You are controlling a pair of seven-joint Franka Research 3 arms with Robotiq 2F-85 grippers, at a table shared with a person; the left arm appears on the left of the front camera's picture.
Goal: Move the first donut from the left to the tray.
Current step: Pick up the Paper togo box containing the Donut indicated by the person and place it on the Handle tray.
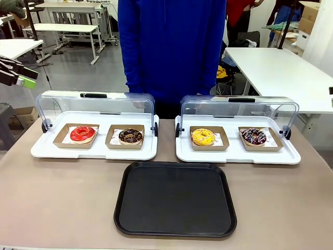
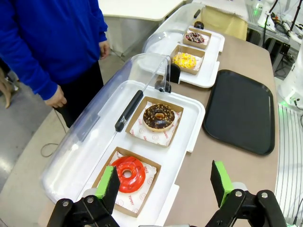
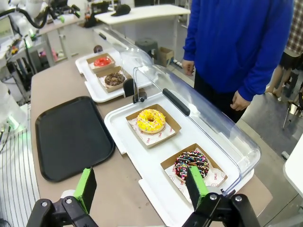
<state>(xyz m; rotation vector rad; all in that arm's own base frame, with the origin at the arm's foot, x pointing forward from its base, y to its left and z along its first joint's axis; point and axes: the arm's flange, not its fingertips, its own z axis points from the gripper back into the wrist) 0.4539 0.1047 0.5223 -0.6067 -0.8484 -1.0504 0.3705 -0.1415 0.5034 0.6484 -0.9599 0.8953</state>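
**A:** Logged for the left gripper (image 2: 164, 178): spread wide, nothing held, hovering above and short of the white tray (image 2: 191, 118).

**B:** Target?

**A:** Red donut (image 2: 128, 173) just below, close under the finger on the lid side. Seated in its cardboard holder (image 2: 152, 171), not yet touched. Domed lid (image 2: 90, 127) swung back, open.

**B:** And the black tray (image 2: 241, 111)?

**A:** Farther ahead, out past the other finger. Bare. Right gripper (image 3: 141, 183) likewise wide and empty, well apart, with the sprinkled donut (image 3: 191, 165) just under one of its fingers.

**B:** Likely trouble?

**A:** Two ways to grip, both risky. Pinching the ring itself: risk of denting soft dough and smearing glaze onto the green pads. Pinching the holder's low wall: risk of buckling the cardboard and tipping the donut out mid-carry.

**B:** Anything crowding it?

**A:** Chocolate donut (image 2: 158, 117) next ahead in the same white tray. Possible clipping of its holder on so wide a descent. Raised lid close beside the lid-side finger, so easily bumped or snagged on the way out. White tray's rim to clear as well. Risk of catching it on a low carry and shifting the lot.

**B:** Person?

**A:** Hand (image 2: 57, 99) hanging beyond the lid, apart from everything. No hazard unless reaching in.
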